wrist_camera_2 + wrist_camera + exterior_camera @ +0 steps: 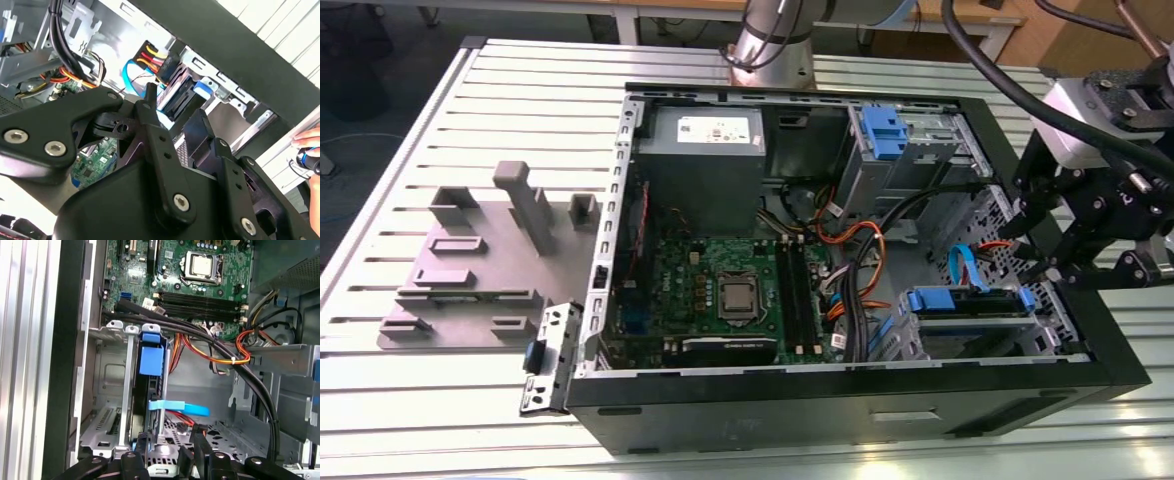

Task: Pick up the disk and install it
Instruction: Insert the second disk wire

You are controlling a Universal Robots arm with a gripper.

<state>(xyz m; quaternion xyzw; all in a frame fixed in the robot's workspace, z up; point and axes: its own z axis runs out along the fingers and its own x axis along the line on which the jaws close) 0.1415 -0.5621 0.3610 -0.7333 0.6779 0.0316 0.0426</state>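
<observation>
The disk [970, 303], in its blue carrier bracket, sits in the lower drive cage at the case's corner on the exterior view's right. In the first wrist view the disk [151, 362] stands edge-on between the cage rails, blue handle toward the motherboard. My gripper [1045, 268] hangs over the case wall beside that cage. Its black fingers [142, 450] stand apart at the cage's near end, and my gripper [170, 446] is open with nothing held. In the second wrist view my gripper [172, 107] points at the cage, where the disk [176, 102] shows between the fingertips.
A blue latch sits on the upper bay, across a gap from the grey power-supply box [703, 150]. Black and orange cables [220, 352] cross from the motherboard [727, 290] past the cage. A grey fixture [480, 260] lies outside the case. A person's hand [307, 145] appears beyond the case wall.
</observation>
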